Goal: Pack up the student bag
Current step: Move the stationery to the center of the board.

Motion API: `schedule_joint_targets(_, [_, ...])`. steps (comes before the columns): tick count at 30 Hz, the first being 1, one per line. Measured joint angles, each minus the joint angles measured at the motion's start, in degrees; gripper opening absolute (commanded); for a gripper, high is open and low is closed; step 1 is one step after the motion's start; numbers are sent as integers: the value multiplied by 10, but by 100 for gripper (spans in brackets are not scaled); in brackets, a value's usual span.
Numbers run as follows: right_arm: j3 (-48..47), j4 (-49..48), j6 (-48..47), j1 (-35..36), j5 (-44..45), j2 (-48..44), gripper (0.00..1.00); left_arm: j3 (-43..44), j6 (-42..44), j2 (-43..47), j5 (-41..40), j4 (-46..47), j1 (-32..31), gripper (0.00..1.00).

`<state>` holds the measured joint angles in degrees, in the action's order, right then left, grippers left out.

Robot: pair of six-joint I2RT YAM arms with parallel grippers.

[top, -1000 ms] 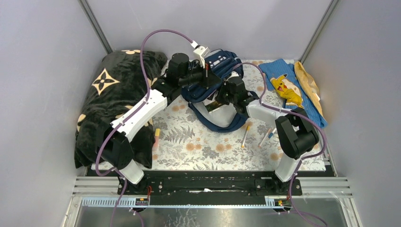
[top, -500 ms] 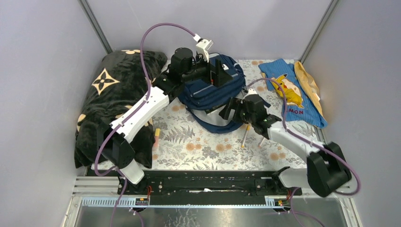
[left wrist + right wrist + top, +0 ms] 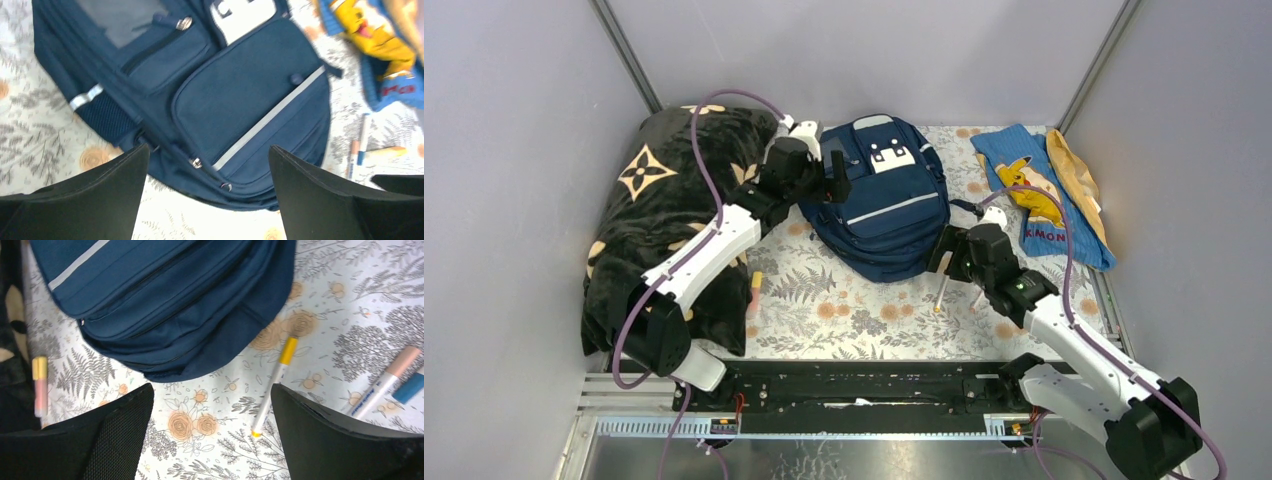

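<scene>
The navy student bag (image 3: 886,200) lies flat on the flowered cloth at the back centre, with its white patch toward the far wall. My left gripper (image 3: 829,182) hovers at its left side, open and holding nothing. In the left wrist view the bag (image 3: 240,100) shows its pale stripe and closed zips between the wide-apart fingers of that gripper (image 3: 209,150). My right gripper (image 3: 949,256) is open just off the bag's near right corner. It (image 3: 212,387) hangs above the cloth, with the bag's bottom edge (image 3: 165,300) ahead of it.
A yellow-capped marker (image 3: 277,385) lies by the right finger, and two more markers (image 3: 387,380) lie further right. Another marker (image 3: 755,290) lies by the black flower-motif blanket (image 3: 664,220) on the left. A light-blue cartoon cloth (image 3: 1039,200) and a tan cloth (image 3: 1074,170) lie at the back right.
The left gripper opened and let the bag go, and the bag now lies flat. Both arms drew away from it, the left to its left side and the right toward the near right.
</scene>
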<state>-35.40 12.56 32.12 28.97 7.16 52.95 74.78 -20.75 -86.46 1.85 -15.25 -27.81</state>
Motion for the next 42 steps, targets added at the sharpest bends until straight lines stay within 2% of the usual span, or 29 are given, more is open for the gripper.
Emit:
schedule_joint_targets(4, [-30,26,4,-13,15,25,85,-23,-3,-5,-37,-23,-8,92])
schedule_joint_targets(7, [-75,21,14,-48,-15,73,75,-12,9,-22,-31,-24,-20,88])
schedule_joint_targets(9, [-94,13,23,-63,-31,97,69,6,26,-39,-21,-24,-40,86])
schedule_joint_targets(11, [-97,7,33,-76,-50,111,68,18,54,-51,-31,-23,-73,86])
schedule_joint_targets(15, [-96,24,47,-118,-95,111,62,25,116,-62,-111,-31,-160,86])
schedule_joint_targets(18, [-87,61,45,-136,-95,90,62,22,125,-61,-169,-66,-191,87])
schedule_joint_targets(22, [-72,126,39,-136,-91,74,63,-34,95,-29,-226,-98,-178,87])
schedule_joint_targets(26, [-48,151,40,-136,-92,74,65,-95,22,-1,-241,-140,-147,87])
schedule_joint_targets(31, [-41,148,40,-136,-96,74,66,-155,-99,0,-283,-211,-93,86])
schedule_joint_targets(35, [-41,134,40,-136,-103,80,67,-198,-182,0,-322,-268,-85,86])
schedule_joint_targets(42, [-23,105,45,-136,-129,92,67,-259,-247,4,-323,-280,-15,85])
